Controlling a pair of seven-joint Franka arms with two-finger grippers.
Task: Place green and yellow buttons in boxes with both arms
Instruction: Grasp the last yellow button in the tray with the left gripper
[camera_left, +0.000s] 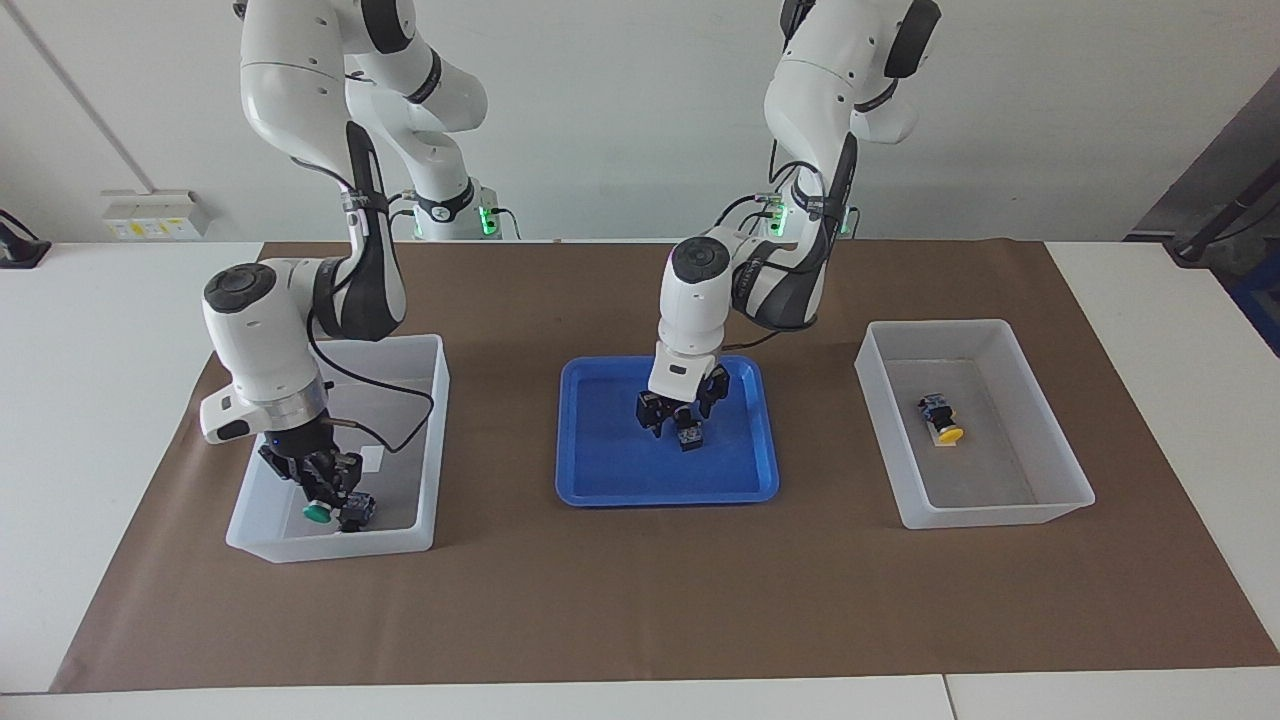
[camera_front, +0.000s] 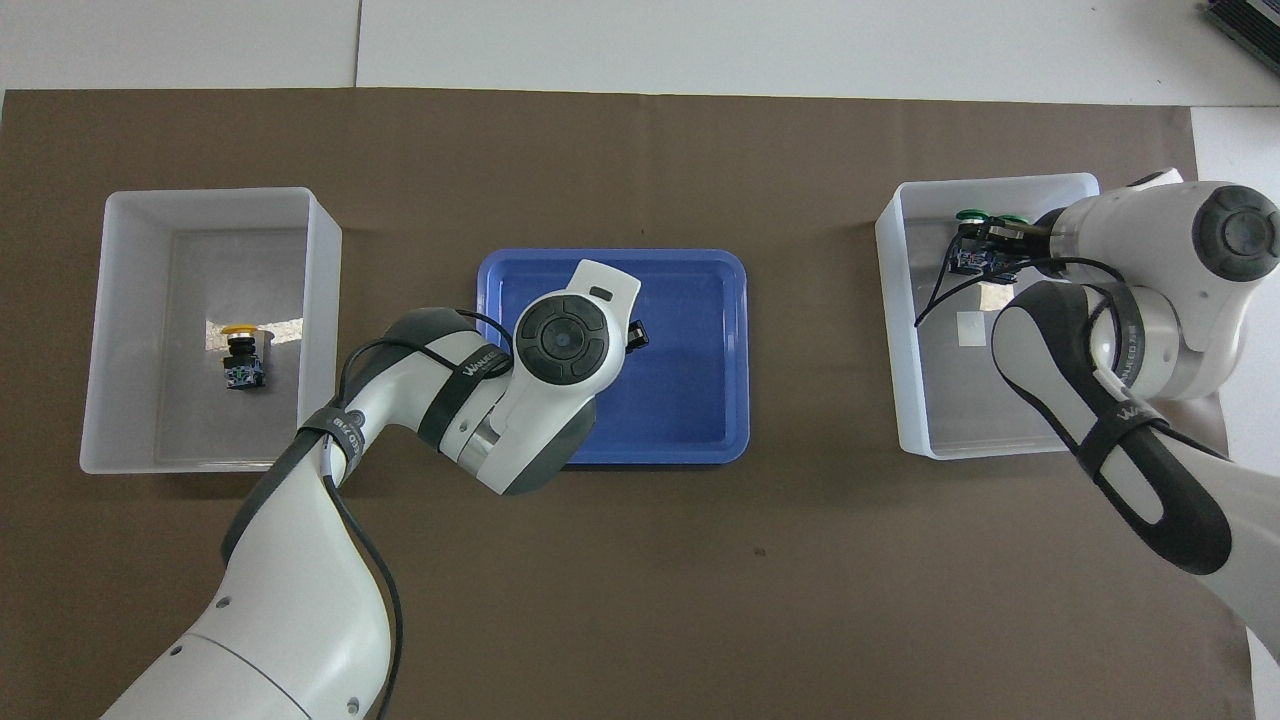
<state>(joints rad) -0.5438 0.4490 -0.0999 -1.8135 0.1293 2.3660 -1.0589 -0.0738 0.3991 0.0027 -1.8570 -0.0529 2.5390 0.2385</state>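
Green button (camera_left: 317, 513) between right jaws | yellow button (camera_left: 687, 432) under left jaws

Blue tray (camera_left: 600, 480) mid-table on brown mat (camera_left: 640, 600), white tabletop (camera_left: 100, 400).

Facing and overhead views (shared table (camera_left: 640, 600))

A: Where's the right gripper (camera_left: 318, 497)?
B: Low in the bin (camera_left: 262, 530) at its arm's end, clamped on a green button (camera_left: 318, 513), beside another button (camera_left: 355, 511).
A: And the left gripper (camera_left: 680, 418)?
B: Down in the blue tray (camera_left: 600, 470), straddling a button (camera_left: 688, 433). A yellow button (camera_left: 942, 419) lies in the other bin (camera_left: 1060, 460).
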